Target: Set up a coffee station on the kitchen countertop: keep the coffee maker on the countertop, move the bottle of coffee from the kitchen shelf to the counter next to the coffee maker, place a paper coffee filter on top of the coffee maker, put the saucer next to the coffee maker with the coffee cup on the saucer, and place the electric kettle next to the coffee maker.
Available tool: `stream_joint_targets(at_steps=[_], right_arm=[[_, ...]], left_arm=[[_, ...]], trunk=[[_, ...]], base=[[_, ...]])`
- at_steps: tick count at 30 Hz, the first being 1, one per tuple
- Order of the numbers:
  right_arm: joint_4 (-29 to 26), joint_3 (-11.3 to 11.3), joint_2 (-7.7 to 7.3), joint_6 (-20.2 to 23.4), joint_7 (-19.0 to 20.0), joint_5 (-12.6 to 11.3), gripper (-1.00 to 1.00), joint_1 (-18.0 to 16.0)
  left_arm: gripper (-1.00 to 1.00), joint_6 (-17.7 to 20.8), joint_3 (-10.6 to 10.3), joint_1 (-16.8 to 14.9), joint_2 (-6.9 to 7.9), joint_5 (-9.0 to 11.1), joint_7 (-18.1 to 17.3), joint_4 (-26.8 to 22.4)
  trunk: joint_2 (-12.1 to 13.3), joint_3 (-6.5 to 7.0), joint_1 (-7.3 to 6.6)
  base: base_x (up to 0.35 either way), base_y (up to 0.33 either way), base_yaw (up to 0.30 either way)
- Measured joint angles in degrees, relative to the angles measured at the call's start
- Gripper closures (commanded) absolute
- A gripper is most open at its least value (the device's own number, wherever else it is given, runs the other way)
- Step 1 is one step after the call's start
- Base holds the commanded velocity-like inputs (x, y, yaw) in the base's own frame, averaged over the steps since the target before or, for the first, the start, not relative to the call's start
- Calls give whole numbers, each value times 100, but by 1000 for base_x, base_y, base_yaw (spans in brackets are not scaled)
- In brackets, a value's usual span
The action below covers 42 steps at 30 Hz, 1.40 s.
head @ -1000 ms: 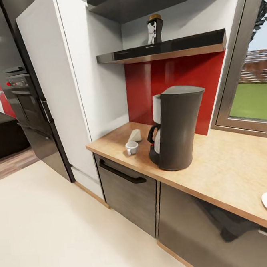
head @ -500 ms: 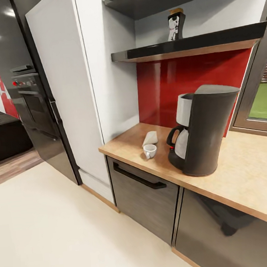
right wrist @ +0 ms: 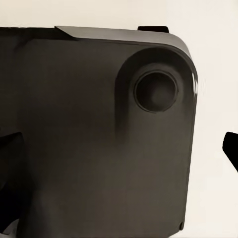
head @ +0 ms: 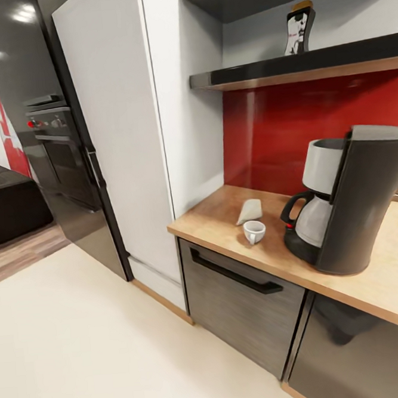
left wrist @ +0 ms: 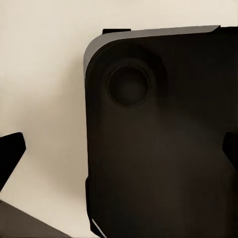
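- Both grippers hang over the robot's dark base: in the left wrist view we see the left gripper (left wrist: 119, 148) as dark fingertips at the frame's edges, set wide apart with nothing between them, and the right gripper (right wrist: 119, 153) looks the same in its own view.
- We find the bottle of coffee (head: 299, 28) standing upright on the kitchen shelf (head: 308, 66), high above the kitchen countertop (head: 275, 248).
- We judge it light and rigid, with curved sides narrowing to a waist that suit a pinch across the body below the golden-brown cap; its surface may be slick.
- Beside the coffee maker (head: 355, 201) on the countertop sits the coffee cup (head: 254, 231), with the paper coffee filter (head: 249, 210) just behind it.
- The cup we expect to be small, hard and easy to tip, best taken across the rim.
- The filter looks flimsy and would crumple, so we'd grip its edge gently.
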Motion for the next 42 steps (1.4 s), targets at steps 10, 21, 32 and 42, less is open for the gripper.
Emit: stream_joint_targets(at_steps=[10, 21, 32, 42], right_arm=[[3, 0, 2, 1, 14, 0, -100, 0], [5, 0, 3, 8, 16, 0, -100, 0], [7, 2, 3, 8, 16, 0, -100, 0], [3, 4, -4, 8, 16, 0, -100, 0]], left_arm=[[-100, 0, 6, 3, 0, 5, 0, 1], [-100, 0, 8, 4, 0, 18, 0, 1], [-100, 0, 8, 2, 0, 18, 0, 1], [-100, 0, 8, 0, 0, 18, 0, 1]], trunk=[[0, 0, 0], [0, 0, 0], [0, 0, 0], [0, 0, 0]], base=[[174, 313, -80], [174, 314, -211], [174, 313, -237], [180, 303, -261]])
